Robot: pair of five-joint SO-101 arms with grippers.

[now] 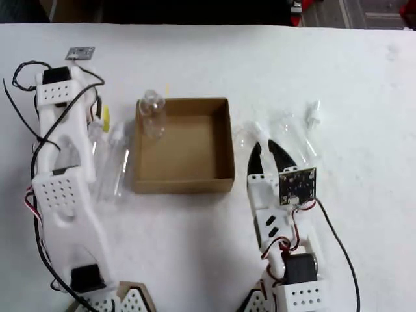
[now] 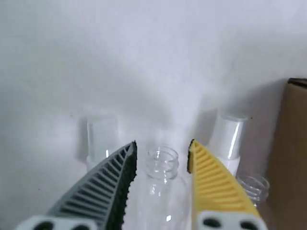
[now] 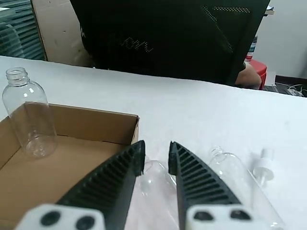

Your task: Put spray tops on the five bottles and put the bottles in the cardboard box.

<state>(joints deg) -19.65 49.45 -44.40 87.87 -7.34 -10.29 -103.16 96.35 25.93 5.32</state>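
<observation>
A cardboard box (image 1: 184, 174) sits mid-table, with one clear uncapped bottle (image 1: 153, 114) upright in its far-left corner (image 3: 29, 115). Left of the box lie clear bottles (image 1: 114, 166). My left gripper (image 2: 162, 151) stands open above them, its grey and yellow fingers straddling one open bottle neck (image 2: 163, 164) without touching it. A white spray top (image 2: 230, 138) and a clear cap (image 2: 101, 133) lie just beyond. My right gripper (image 3: 156, 152) is open right of the box, over a lying bottle (image 3: 154, 178). Another bottle (image 3: 236, 176) and a spray top (image 3: 264, 165) lie beside it.
The box wall (image 2: 290, 148) is close beside the left gripper. A small metal plate (image 1: 79, 52) lies at the far left. A dark chair (image 3: 168, 33) stands beyond the table's far edge. The white table (image 1: 364, 78) stretches bare at the far right.
</observation>
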